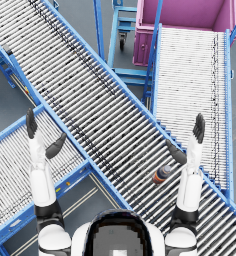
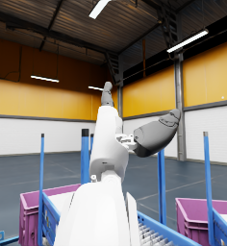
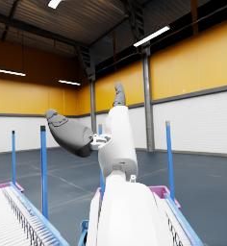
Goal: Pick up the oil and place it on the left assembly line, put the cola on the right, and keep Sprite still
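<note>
My left hand (image 1: 32, 126) and right hand (image 1: 198, 129) hover spread wide, empty. A small dark orange-banded bottle (image 1: 161, 174) lies on grey steel rollers (image 1: 105, 115): likely light, slick, roll-prone; I'd grip mid-body.

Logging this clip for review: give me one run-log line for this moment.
left hand: open, raised | right hand: open, raised | bottle: on middle conveyor, untouched

My left hand (image 1: 40, 139) and right hand (image 1: 192, 146) are dark grey. The conveyor (image 1: 105, 115) has fine silver-and-black striped rollers, blue-framed. Magenta bin (image 1: 145, 46). Bottle (image 1: 161, 174): dark body, orange end.
</note>
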